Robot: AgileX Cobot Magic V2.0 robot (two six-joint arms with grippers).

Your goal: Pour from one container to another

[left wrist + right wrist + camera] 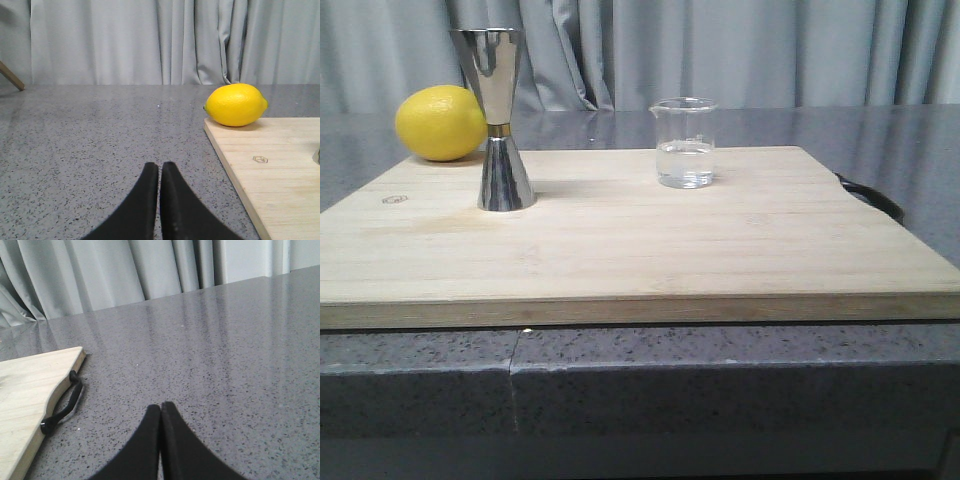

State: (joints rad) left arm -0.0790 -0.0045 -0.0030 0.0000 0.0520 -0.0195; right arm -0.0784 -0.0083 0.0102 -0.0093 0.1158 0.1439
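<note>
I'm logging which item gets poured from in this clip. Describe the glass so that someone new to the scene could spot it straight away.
Start from the big wooden cutting board on the grey counter. The glass stands upright toward the board's far edge, right of centre, well apart from the metal jigger and lemon at the far left. It is the only see-through item: a short cylinder with a pour lip, holding some clear liquid.

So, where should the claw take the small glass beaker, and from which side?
Probably around the middle of the beaker's straight wall, above the liquid line, coming level from the robot's right. It stands upright on the board, that side is free, and the jigger stands left.
</note>
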